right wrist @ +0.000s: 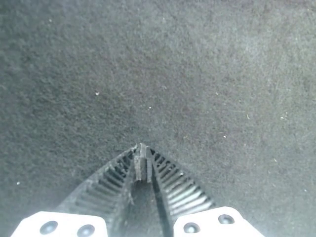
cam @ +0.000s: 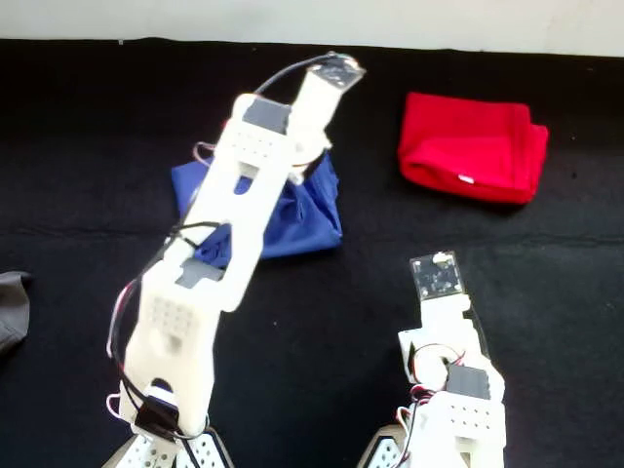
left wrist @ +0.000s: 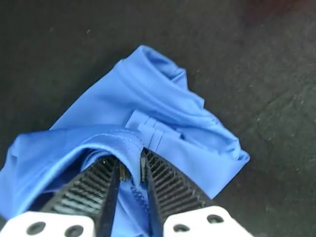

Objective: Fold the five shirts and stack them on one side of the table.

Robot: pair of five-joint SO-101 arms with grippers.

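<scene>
Red shirt [cam: 473, 146] folded, upper right – blue shirt [cam: 312, 216] mid-fold, left fingers [left wrist: 94, 182] pinching it; right fingers [right wrist: 170, 182] clenched, empty – grey shirt [cam: 12, 307] pending.

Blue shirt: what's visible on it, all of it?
The blue shirt is bright blue, thin smooth fabric with a stitched hem, bunched into a loose, creased, roughly square bundle rather than a neat fold. It lies on the black table left of centre, partly under the left arm. That arm's jaws are shut on a raised fold of its hemmed edge.
</scene>
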